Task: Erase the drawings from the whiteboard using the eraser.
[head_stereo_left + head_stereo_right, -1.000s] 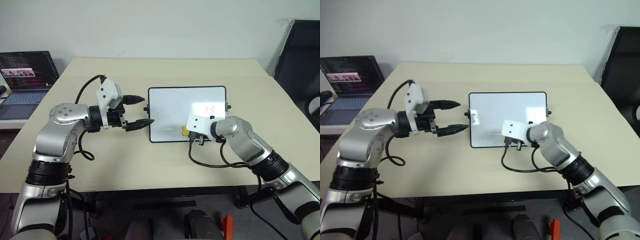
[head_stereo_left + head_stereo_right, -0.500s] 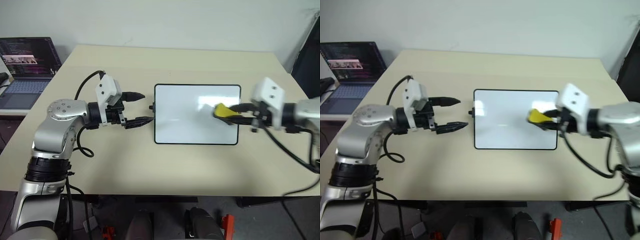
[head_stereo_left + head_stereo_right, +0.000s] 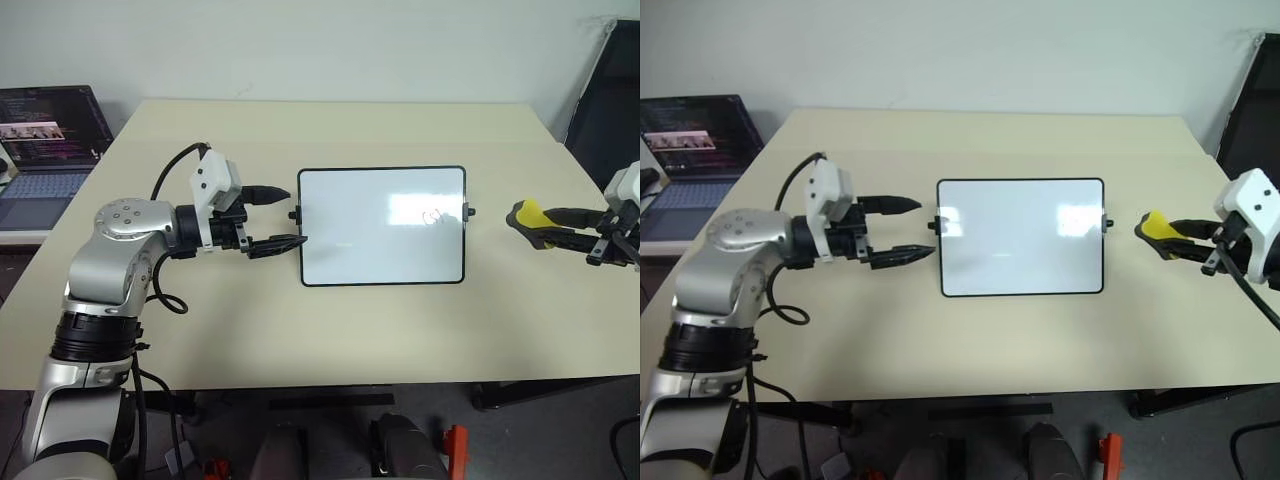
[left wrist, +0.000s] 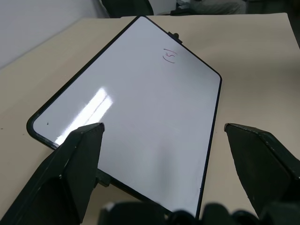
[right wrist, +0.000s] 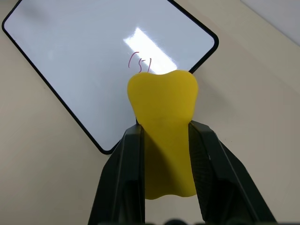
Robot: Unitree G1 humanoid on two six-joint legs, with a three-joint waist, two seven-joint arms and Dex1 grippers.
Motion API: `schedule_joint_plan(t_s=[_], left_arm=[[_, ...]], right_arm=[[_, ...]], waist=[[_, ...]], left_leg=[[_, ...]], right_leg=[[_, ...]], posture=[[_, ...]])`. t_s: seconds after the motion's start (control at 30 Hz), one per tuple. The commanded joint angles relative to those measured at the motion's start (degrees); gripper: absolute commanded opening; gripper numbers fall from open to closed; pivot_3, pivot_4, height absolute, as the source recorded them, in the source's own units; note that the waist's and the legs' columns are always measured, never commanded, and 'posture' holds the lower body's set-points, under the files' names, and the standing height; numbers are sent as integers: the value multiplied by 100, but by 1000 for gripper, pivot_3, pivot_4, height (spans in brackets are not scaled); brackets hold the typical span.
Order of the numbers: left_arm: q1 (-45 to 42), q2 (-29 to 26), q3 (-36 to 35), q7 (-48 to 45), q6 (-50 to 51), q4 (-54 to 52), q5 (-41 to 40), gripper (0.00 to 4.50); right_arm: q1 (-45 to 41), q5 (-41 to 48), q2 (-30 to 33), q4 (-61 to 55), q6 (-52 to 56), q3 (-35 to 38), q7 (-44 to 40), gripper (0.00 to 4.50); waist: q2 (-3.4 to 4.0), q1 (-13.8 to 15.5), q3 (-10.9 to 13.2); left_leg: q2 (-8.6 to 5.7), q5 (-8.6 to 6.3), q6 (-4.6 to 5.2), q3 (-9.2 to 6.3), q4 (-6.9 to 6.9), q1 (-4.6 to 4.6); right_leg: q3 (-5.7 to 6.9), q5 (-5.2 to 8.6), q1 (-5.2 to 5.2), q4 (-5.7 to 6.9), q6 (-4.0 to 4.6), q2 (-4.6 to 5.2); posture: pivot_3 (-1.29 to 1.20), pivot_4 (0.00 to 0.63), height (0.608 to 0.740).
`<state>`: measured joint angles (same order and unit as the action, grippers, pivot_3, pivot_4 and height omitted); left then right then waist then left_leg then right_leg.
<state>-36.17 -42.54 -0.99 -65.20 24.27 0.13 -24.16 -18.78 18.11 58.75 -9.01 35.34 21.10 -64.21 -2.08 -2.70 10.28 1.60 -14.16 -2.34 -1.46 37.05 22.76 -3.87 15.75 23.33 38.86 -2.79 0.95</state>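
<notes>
You'll see the whiteboard (image 3: 382,226) lying flat on the table (image 3: 300,330), one reddish drawing (image 3: 432,216) near its right edge. Your right gripper (image 3: 548,225) clamps the yellow eraser (image 3: 525,214) beside the board; your left gripper (image 3: 288,216) stands spread apart.

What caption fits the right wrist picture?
Right gripper holds the yellow eraser beside the whiteboard, near a pink drawing.

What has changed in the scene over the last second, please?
The right end effector, shut on the eraser, has swung off the whiteboard to the table at the board's right. One drawing remains. The left end effector stays open at the board's left edge; the board has not moved.
</notes>
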Motion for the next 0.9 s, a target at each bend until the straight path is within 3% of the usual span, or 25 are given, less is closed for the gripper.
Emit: schedule_joint_plan(t_s=[0.03, 0.67, 0.9], left_arm=[[-141, -89, -253, 12, -64, -155, -121, 4500], [-31, -92, -319, 83, 18, -243, -195, 4500], [-3, -95, -317, 105, 37, -274, -219, 4500]], right_arm=[[-95, 102, 138, 1, -175, 41, 60, 973], [291, 128, 423, 42, -172, -124, 107, 973], [42, -27, 474, 462, -351, -113, 353, 973]], waist=[[1, 1, 1], [4, 15, 2], [4, 16, 2]], left_leg=[[-1, 0, 0, -1, 0, 1], [-1, 0, -1, -2, 0, 2], [-2, 0, -1, -1, 1, 1]], right_leg=[[1, 0, 0, 0, 0, 1], [3, 0, 0, 0, 0, 2], [2, -1, 0, 1, 1, 3]], posture=[[0, 150, 740], [0, 150, 740], [0, 150, 740]])
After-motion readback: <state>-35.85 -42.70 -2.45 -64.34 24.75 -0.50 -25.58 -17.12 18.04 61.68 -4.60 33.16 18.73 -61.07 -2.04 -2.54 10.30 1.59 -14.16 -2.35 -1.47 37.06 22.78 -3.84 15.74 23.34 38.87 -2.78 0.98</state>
